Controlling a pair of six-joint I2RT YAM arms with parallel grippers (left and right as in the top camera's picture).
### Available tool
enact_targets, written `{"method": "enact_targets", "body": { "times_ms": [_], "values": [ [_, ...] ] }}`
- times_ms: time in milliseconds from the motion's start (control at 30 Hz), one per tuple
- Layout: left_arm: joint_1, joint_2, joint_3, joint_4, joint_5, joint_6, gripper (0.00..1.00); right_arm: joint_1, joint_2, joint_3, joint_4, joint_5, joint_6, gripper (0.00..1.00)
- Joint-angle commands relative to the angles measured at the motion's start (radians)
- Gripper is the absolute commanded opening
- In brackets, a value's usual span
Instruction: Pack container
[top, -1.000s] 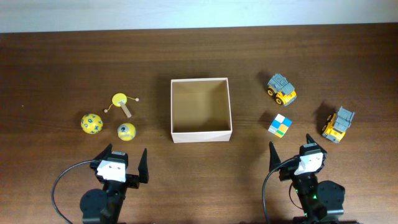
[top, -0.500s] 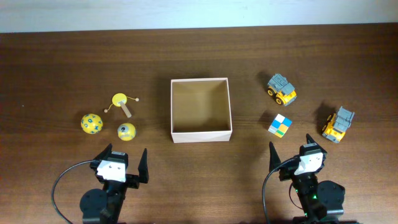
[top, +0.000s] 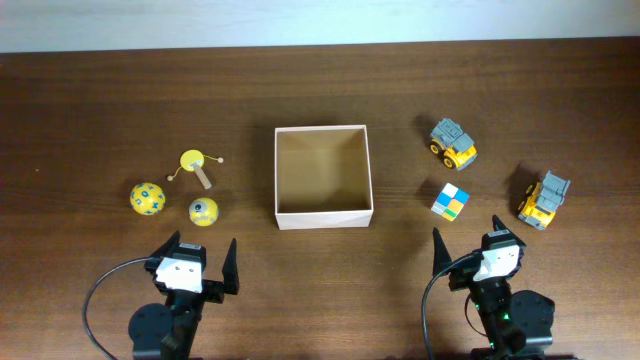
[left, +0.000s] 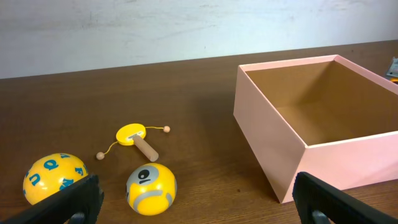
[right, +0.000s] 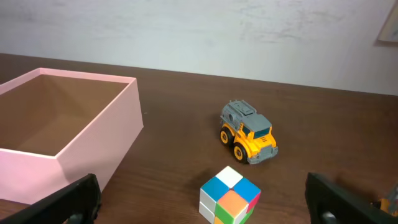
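Observation:
The container is a square white box with a tan inside, open and empty, mid-table; it also shows in the left wrist view and the right wrist view. My left gripper is open and empty, near the front edge, left of the box. In its view a yellow-grey ball lies just ahead. My right gripper is open and empty, right of the box. In its view a coloured cube lies just ahead.
Left of the box: a yellow ball with blue marks, the yellow-grey ball, a yellow rattle drum. Right of it: a yellow-grey truck, the cube, a second truck.

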Motion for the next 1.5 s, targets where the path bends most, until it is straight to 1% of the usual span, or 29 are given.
{"method": "enact_targets", "body": {
  "times_ms": [0,267,300,400,533,667,700,800,1000,1100,1167,1267,1367,1467],
  "values": [
    [0.006,-0.008,-0.006,0.003,0.011,0.016,0.99,-0.003,-0.011,-0.009,0.001,0.004,-0.004,0.99],
    [0.006,-0.008,-0.006,0.003,0.011,0.016,0.99,-0.003,-0.011,-0.009,0.008,0.006,-0.003,0.99],
    [0.006,-0.008,-0.006,0.003,0.011,0.016,0.99,-0.003,-0.011,-0.009,0.020,0.000,0.013,0.99],
    [0.006,-0.008,-0.006,0.003,0.011,0.016,0.99,-0.003,-0.011,-0.001,0.069,-0.006,0.157,0.99],
    [0.006,-0.008,-0.006,0.003,0.011,0.016,0.99,-0.003,-0.010,0.085,0.045,-0.047,0.173,0.99],
    [0.006,-0.008,-0.006,0.003,0.011,0.016,0.99,-0.003,0.019,0.275,-0.094,-0.017,0.174,0.99],
    [0.006,-0.008,-0.006,0.003,0.011,0.016,0.99,-0.003,0.061,0.385,-0.175,0.010,0.173,0.99],
    [0.006,-0.008,-0.006,0.003,0.011,0.016,0.99,-0.003,0.182,0.575,-0.319,0.030,0.173,0.99],
    [0.006,-0.008,-0.006,0.003,0.011,0.016,0.99,-0.003,0.582,0.986,-0.675,0.007,0.171,0.99],
    [0.006,-0.008,-0.006,0.003,0.011,0.016,0.99,-0.003,0.798,1.193,-0.851,-0.035,0.108,0.99],
    [0.006,-0.008,-0.006,0.003,0.011,0.016,0.99,-0.003,0.917,1.297,-0.940,-0.016,0.068,0.99],
    [0.006,-0.008,-0.006,0.003,0.011,0.016,0.99,-0.003,1.059,1.383,-0.983,0.006,0.060,0.99],
    [0.006,-0.008,-0.006,0.003,0.011,0.016,0.99,-0.004,1.172,1.400,-0.954,0.029,0.055,0.99],
    [0.006,-0.008,-0.006,0.003,0.011,0.016,0.99,-0.004,1.276,1.400,-0.917,0.029,-0.057,0.99]
  ]
}}
